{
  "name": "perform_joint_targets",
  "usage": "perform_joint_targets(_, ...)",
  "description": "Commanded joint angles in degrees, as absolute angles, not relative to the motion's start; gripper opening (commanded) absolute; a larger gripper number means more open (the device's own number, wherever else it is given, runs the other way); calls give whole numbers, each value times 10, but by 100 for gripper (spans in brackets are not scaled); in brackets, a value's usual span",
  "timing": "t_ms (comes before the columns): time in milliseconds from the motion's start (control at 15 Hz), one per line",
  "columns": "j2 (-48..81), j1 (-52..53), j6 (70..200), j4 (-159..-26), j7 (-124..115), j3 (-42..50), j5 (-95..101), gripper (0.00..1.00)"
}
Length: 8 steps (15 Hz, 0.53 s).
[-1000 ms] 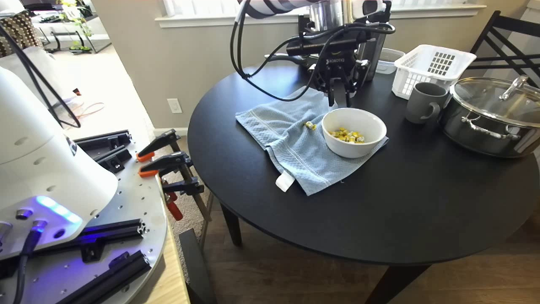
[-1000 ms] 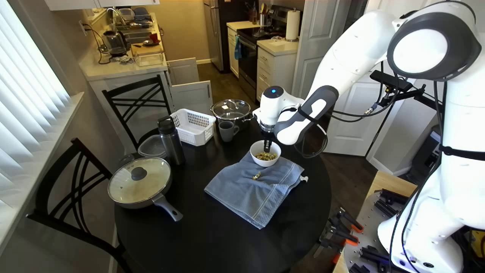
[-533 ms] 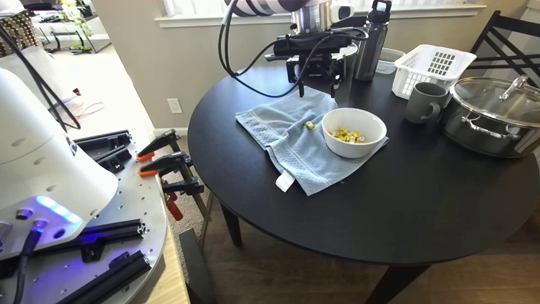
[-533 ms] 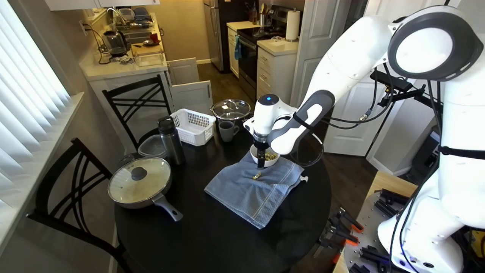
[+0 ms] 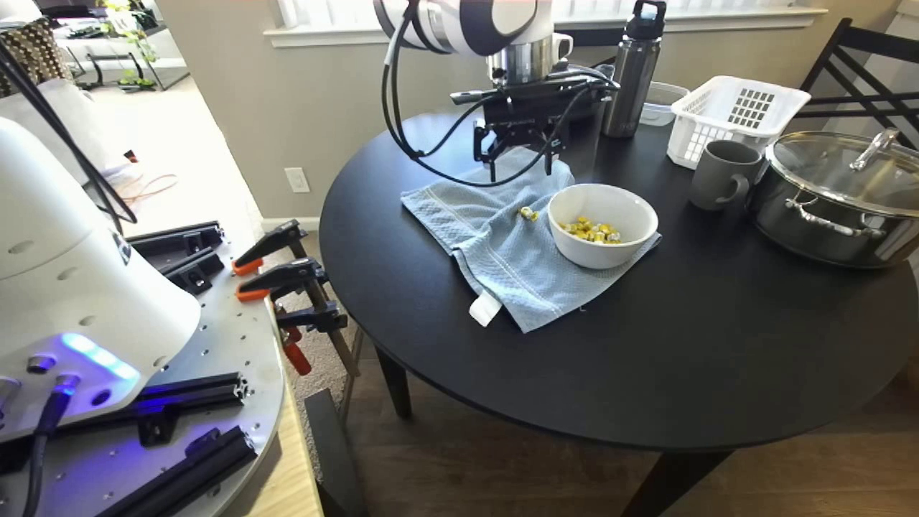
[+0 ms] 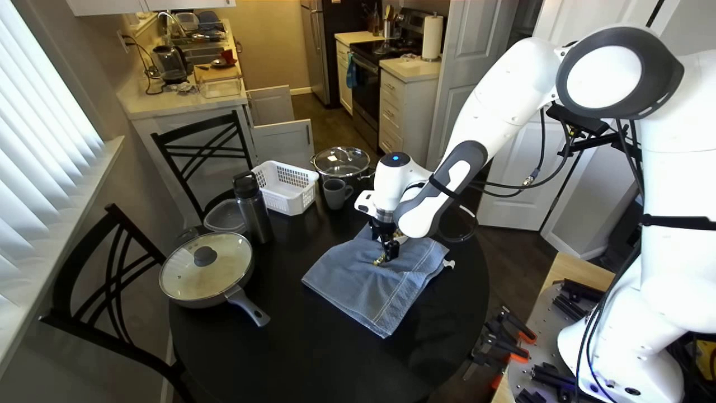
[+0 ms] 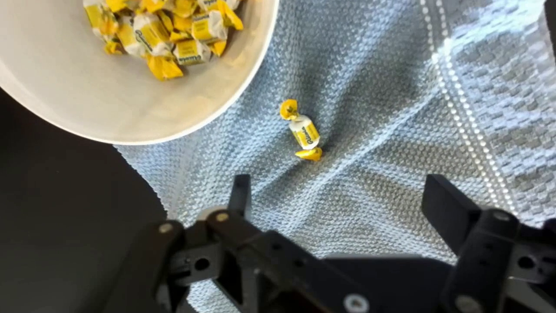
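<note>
My gripper stands wide open above the towel, with nothing between its fingers. The candy nearest to it is a single yellow-and-white wrapped one, lying on the blue-grey towel, just ahead of the fingertips in the wrist view. Beside that candy, a white bowl holds several candies of the same kind. In an exterior view the gripper hangs behind the loose candy and the bowl. The arm partly hides the bowl in an exterior view, where the candy shows beside the fingers.
On the black round table stand a grey mug, a lidded steel pot, a white basket and a steel bottle. A lidded pan sits at the window side, its handle pointing inward.
The fingers have spread from a narrow gap to wide apart. The gripper has moved from over the bowl to over the towel by the loose candy. Bowl, candies and towel have stayed put.
</note>
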<state>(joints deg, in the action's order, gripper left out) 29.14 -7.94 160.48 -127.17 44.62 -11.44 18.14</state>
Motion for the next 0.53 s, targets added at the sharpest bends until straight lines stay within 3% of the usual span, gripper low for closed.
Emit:
perform_joint_targets(0, 326, -98, 1602, -1250, 543, -127, 176, 100)
perform_joint_targets(467, 370, -61, 1605, -1212, 556, -84, 195, 100)
